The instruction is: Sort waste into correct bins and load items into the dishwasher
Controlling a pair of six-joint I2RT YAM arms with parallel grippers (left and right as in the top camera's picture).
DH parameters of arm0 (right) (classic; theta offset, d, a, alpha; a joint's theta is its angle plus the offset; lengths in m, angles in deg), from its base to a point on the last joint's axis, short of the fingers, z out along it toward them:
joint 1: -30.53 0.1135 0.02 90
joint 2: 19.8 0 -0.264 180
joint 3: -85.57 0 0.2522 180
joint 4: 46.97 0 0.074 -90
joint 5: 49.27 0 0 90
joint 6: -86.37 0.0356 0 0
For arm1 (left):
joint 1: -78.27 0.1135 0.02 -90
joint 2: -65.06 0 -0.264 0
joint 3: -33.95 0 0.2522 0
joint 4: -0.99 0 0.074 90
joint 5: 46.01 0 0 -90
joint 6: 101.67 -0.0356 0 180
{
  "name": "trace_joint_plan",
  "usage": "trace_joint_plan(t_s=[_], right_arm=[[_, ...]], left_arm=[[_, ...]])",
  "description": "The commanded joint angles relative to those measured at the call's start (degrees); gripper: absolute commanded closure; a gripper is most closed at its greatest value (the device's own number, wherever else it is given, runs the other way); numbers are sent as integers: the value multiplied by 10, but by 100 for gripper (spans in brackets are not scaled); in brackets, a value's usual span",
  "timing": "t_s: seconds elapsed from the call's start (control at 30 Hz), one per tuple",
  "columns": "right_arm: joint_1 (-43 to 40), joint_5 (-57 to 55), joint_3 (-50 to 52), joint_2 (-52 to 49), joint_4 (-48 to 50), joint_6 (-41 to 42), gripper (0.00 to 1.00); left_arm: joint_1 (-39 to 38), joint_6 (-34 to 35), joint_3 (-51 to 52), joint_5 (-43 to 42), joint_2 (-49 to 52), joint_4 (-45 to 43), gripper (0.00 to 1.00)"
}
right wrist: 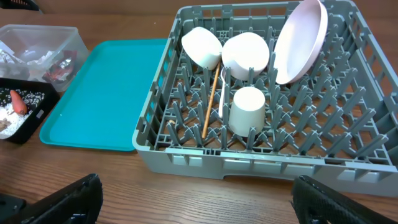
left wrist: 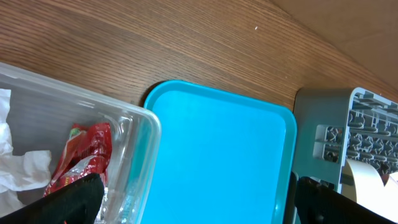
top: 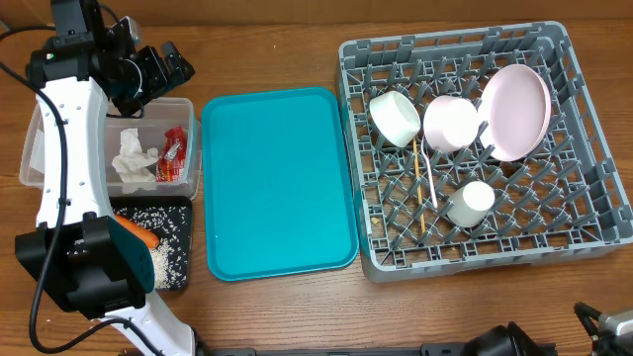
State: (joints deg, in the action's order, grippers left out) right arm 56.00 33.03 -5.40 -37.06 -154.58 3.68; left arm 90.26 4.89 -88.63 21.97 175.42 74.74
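Wood tabletop (top: 267, 49) holds a teal tray (top: 277, 183). Right of it the grey rack (top: 593, 247) holds a pink plate (top: 516, 111); left, a tub (top: 194, 138) holds a red wrapper (top: 174, 153). Left claw (top: 163, 69) and right claw (right wrist: 196, 190) gape apart.

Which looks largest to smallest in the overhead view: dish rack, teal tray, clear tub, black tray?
1. dish rack
2. teal tray
3. clear tub
4. black tray (unsure: an arm covers both)
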Motion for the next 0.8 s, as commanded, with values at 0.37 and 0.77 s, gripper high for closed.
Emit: trace_joint_plan(t_s=[0.37,0.77], right_arm=[[-1,3,1,-2,4,1,0],[23,46,3,9,187,1,0]], left_arm=[[-8,6,-12,2,-10,0,0],[-8,6,-12,2,-10,0,0]])
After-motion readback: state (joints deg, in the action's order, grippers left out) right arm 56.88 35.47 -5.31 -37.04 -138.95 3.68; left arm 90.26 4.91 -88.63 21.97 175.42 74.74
